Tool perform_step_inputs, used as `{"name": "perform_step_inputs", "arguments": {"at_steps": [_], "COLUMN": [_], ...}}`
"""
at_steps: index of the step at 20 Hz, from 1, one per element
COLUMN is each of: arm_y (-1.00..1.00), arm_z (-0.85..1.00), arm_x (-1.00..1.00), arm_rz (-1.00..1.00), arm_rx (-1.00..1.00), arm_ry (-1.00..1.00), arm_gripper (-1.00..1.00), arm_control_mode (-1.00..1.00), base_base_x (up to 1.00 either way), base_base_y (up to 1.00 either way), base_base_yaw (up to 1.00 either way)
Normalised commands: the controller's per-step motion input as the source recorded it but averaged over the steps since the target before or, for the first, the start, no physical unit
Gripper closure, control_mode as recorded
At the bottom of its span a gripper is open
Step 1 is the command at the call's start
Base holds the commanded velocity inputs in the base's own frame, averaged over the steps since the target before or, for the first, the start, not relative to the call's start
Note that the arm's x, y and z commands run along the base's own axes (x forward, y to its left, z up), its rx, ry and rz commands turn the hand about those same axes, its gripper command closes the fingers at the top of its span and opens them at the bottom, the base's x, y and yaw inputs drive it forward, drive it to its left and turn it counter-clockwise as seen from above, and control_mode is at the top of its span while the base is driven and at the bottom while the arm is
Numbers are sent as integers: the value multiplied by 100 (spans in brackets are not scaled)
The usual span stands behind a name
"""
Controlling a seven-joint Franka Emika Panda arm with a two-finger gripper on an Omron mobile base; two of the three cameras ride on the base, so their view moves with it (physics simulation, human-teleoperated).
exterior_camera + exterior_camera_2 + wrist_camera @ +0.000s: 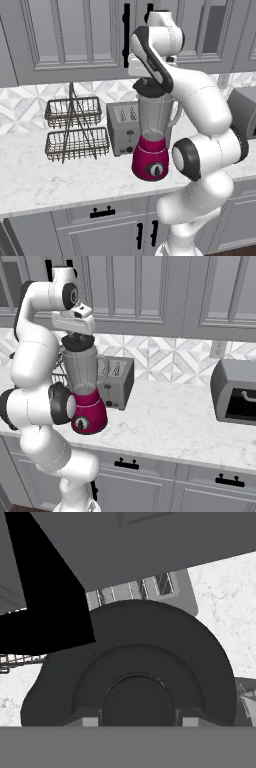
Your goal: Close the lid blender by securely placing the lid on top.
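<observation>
The jaws are closed narrow on the raised centre knob of the small round black disc-shaped lid (pixel 135 677), one dark fingertip (pixel 90 721) showing on each side of the knob in the hand view. The gripper (pixel 148 81) points straight down from the white arm, directly above the tall blender (pixel 152 135).

In both base views the lid sits at the mouth of the clear greyish jar (pixel 80 368), level and centred as far as can be told; whether it is fully seated or resting just on the rim cannot be made out. The step in hand looks like the final seating. To do it well, the arm should press straight down along the jar's axis with the lid kept flat, so the rim engages all round, and only then release and lift vertically so the lid is not dragged askew. A sideways push is a risk: the blender is tall on a rounded magenta base (pixel 150 161) and may tip or slide.

The blender stands near the front of the white marbled counter (pixel 170 421), black dial facing forward, side handle toward the boxy silver two-slot toaster (pixel 122 127) just behind it. Farther back beside the toaster is a two-tier wire basket rack (pixel 75 127).
</observation>
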Motion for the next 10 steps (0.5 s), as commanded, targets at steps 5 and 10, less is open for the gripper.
{"name": "perform_step_inputs", "arguments": {"at_steps": [5, 10], "arm_y": [0, 0], "arm_z": [0, -6], "arm_x": [-5, 0], "arm_rz": [6, 5], "arm_rx": [0, 0], "arm_ry": [0, 3], "arm_gripper": [100, 100], "arm_control_mode": [-100, -100], "base_base_x": [0, 0], "base_base_y": [0, 0], "base_base_yaw": [0, 0]}}
